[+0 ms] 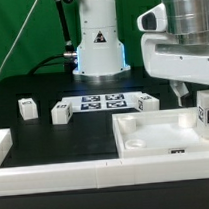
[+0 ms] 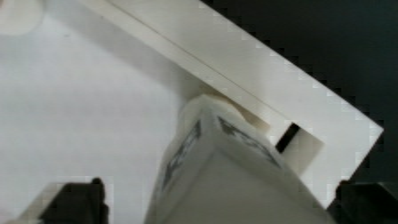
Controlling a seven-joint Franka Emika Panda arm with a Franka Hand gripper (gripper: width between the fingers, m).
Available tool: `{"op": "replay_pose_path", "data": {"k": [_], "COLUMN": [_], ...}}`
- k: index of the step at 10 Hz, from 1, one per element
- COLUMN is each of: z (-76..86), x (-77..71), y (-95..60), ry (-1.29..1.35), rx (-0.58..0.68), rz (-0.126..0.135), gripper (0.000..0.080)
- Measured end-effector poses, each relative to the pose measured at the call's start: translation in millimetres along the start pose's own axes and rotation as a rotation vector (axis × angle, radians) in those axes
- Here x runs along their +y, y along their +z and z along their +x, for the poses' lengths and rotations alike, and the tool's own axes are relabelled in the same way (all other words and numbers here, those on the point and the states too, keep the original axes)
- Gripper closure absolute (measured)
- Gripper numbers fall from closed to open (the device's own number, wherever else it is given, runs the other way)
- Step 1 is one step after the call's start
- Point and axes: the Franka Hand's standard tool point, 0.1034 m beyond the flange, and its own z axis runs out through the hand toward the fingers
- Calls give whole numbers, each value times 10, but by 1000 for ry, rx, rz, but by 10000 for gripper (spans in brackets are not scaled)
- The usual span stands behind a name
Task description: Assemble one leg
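Jaws apart, straddling the leg [image 1: 206,113], which stands at the corner of the white panel [image 1: 169,129] on the exterior view's right. Risk: if they close off-centre, one finger [image 2: 71,203] may touch first and tip the leg aslant.

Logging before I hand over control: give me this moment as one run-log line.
gripper: straddles leg, grip unclear | leg: over panel, near its edge | loose legs: three, beside marker board

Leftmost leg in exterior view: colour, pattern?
White plastic block-like leg with a black-and-white square tag; clearest in exterior view.
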Motion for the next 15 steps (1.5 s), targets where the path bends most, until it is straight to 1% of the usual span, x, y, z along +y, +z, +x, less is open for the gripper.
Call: {"op": "replay_pose_path", "data": {"k": [2,4,5,6,8,10,11,12,13,14,15], "z": [-11,-12,2,23,63,64,63,64,64,62,60], "x": [-13,-31,-45,-63,-45,-40,-40,-40,-40,-41,-42], "y": [-10,-26,-48,-67,-68,-64,-63,-63,-63,-63,-63], "ry": [-226,-422,-516,-593,-728,-807,-797,-797,-797,-792,-771], "rx": [18,20,16,16,22,20,20,20,20,19,19], "rz": [-17,-27,-44,-54,-65,-67,-66,-66,-66,-65,-64], "gripper": [150,150,150,150,150,150,150,270,406,406,509]}}
